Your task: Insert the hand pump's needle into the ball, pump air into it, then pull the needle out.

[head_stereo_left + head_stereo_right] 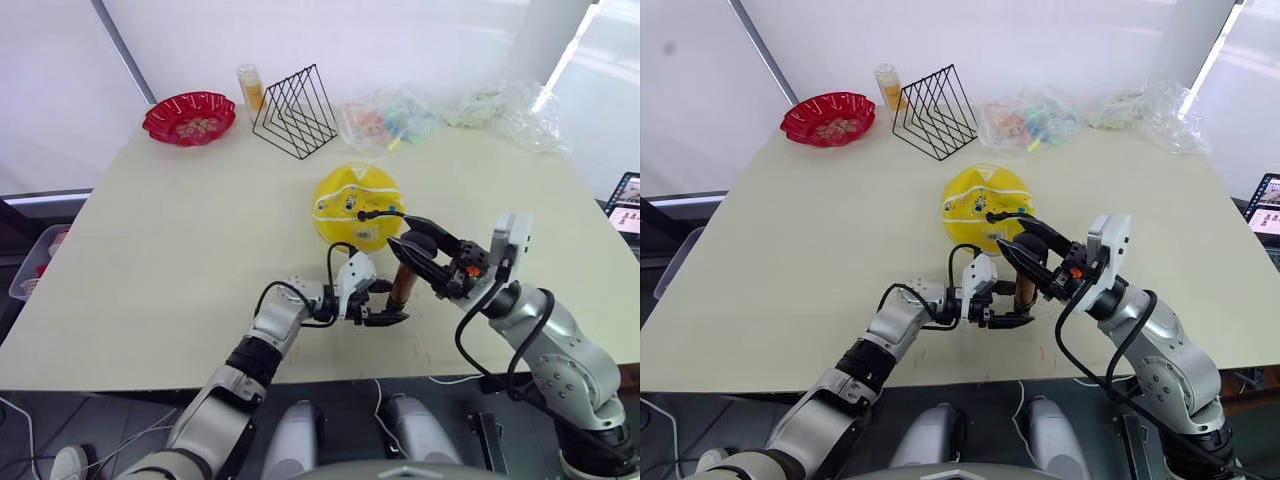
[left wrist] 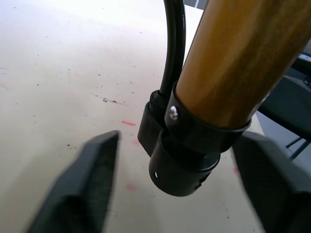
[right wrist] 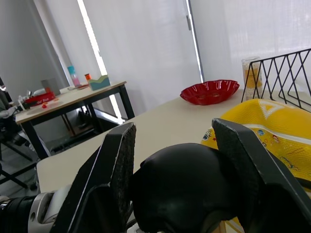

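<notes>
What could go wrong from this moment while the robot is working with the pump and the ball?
1. The left gripper stands open around the hand pump base, so the upright pump may tip when the right gripper moves the handle.
2. The ball lies loose on the table; if it rolls, the needle could bend or slip out.

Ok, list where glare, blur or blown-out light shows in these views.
Eye views: backdrop behind the table blown out white. Left wrist: pump barrel carries a bright sheen, near fingers blurred. Right wrist: window overexposed, handle and fingers soft.
</notes>
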Available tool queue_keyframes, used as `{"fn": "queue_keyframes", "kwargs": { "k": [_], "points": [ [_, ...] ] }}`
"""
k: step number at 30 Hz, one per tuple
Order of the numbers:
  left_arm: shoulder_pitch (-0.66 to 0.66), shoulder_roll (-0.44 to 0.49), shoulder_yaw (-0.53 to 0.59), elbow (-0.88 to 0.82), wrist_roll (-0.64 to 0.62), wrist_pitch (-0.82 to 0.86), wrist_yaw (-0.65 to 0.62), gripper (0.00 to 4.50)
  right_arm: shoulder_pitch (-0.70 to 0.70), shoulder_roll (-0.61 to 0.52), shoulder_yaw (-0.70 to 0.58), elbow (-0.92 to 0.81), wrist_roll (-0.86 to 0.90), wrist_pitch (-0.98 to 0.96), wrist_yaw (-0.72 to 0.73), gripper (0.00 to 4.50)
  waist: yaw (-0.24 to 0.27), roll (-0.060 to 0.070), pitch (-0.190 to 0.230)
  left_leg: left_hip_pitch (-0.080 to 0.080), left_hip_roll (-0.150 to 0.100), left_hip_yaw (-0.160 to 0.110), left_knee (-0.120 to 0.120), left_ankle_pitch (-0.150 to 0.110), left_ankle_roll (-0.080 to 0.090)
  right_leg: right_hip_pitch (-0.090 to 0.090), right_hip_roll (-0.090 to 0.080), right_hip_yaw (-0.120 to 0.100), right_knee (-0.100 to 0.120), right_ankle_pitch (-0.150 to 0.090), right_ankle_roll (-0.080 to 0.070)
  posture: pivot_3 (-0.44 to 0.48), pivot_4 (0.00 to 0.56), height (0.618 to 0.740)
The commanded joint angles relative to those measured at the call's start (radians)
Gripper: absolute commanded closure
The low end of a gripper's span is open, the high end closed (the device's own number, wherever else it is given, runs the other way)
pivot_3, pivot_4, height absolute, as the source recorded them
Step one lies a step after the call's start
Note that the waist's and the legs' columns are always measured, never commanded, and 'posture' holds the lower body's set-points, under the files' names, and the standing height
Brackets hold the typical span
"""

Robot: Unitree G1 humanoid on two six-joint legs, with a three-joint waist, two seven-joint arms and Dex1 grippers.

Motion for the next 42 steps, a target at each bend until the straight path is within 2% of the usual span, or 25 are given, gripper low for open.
{"fn": "queue_keyframes", "kwargs": {
  "k": [1,20,21,23,25,26,27,37,42],
  "points": [
    [-0.005,-0.008,0.018,-0.004,-0.002,-0.031,-0.014,0.83,-0.018,0.011,-0.013,-0.037,0.005,-0.025,-0.004,2.47,0.0,0.0,0.0,0.0,0.0,0.0,0.0,0.0,0.0,0.0,0.0,0.0,0.0,0.0,0.0,0.0,0.15,0.735],
    [0.008,-0.008,0.029,0.016,0.015,-0.079,-0.022,0.83,-0.01,0.016,-0.023,-0.042,0.008,-0.017,-0.007,2.47,0.001,0.0,0.0,0.0,0.0,0.0,0.0,0.0,0.0,0.0,0.0,0.0,0.0,0.0,0.0,0.0,0.15,0.735],
    [0.009,-0.008,0.03,0.015,0.015,-0.08,-0.023,1.26,-0.009,0.016,-0.024,-0.043,0.008,-0.017,-0.007,2.47,0.001,0.0,0.0,0.0,0.0,0.0,0.0,0.0,0.0,0.0,0.0,0.0,0.0,0.0,0.0,0.0,0.15,0.735],
    [0.01,-0.011,0.03,0.014,0.016,-0.083,-0.022,1.63,-0.006,0.014,-0.024,-0.044,0.009,-0.016,-0.007,2.47,0.001,0.0,0.0,0.0,0.0,0.0,0.0,0.0,0.0,0.0,0.0,0.0,0.0,0.0,0.0,0.0,0.15,0.735],
    [0.009,-0.016,0.03,0.016,0.017,-0.086,-0.02,2.47,-0.004,0.013,-0.025,-0.047,0.011,-0.013,-0.009,2.47,0.001,0.0,0.0,0.0,0.0,0.0,0.0,0.0,0.0,0.0,0.0,0.0,0.0,0.0,0.0,0.0,0.15,0.735],
    [0.009,-0.018,0.03,0.019,0.018,-0.088,-0.019,3.07,-0.004,0.013,-0.025,-0.047,0.013,-0.012,-0.011,2.47,0.001,0.0,0.0,0.0,0.0,0.0,0.0,0.0,0.0,0.0,0.0,0.0,0.0,0.0,0.0,0.0,0.15,0.735],
    [0.009,-0.02,0.029,0.022,0.02,-0.091,-0.02,3.36,-0.004,0.013,-0.025,-0.047,0.014,-0.011,-0.012,2.47,0.001,0.0,0.0,0.0,0.0,0.0,0.0,0.0,0.0,0.0,0.0,0.0,0.0,0.001,-0.001,0.0,0.15,0.735],
    [0.005,-0.04,0.015,0.06,0.062,-0.132,-0.01,3.35,0.002,0.005,-0.031,-0.051,0.02,0.001,-0.013,2.47,0.001,0.0,0.0,0.0,0.0,0.0,0.0,0.0,0.0,0.0,0.0,0.0,0.001,0.001,-0.001,0.0,0.15,0.735],
    [-0.011,-0.041,-0.01,0.115,0.125,-0.174,0.01,3.35,0.037,-0.016,-0.028,-0.034,-0.016,-0.013,0.005,2.47,0.002,0.0,0.0,0.0,0.0,0.0,0.0,0.0,0.0,0.0,0.0,0.0,0.001,0.001,-0.001,0.0,0.15,0.735]
  ]
}}
